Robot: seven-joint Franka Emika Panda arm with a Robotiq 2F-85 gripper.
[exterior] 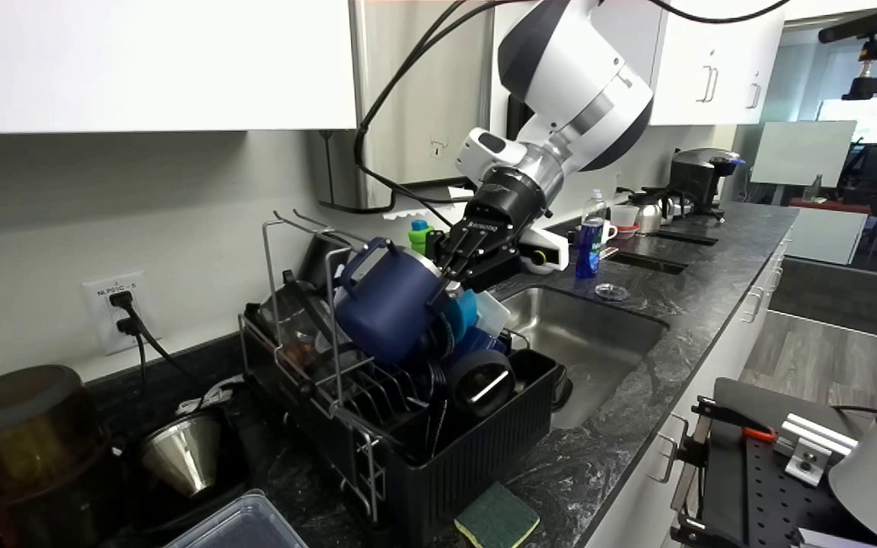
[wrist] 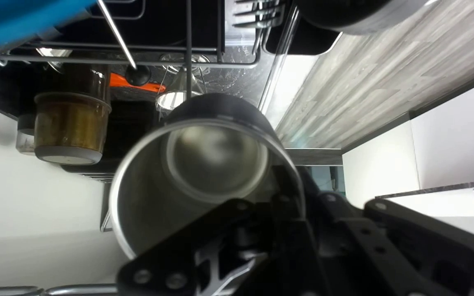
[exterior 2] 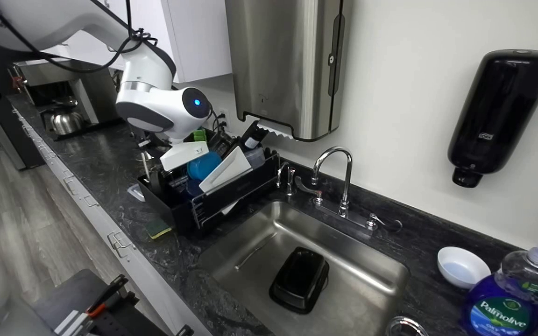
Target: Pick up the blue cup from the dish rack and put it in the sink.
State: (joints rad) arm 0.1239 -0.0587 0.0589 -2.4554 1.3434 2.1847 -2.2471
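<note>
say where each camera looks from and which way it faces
An exterior view: beside the dish rack, looking over it along the counter; arm and gripper show.
An exterior view: past the sink, looking down across it toward the dish rack; arm shows, gripper mostly hidden.
Wrist view: sits behind the fingers, looking past them into the blue cup; gripper at the bottom.
Both exterior views share arm, dish rack and sink, facing roughly opposite ways.

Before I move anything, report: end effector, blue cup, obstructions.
End effector clamped on the blue cup, at its rim. Cup tilted, at the dish rack. Black object in the sink, possibly in the way.
</note>
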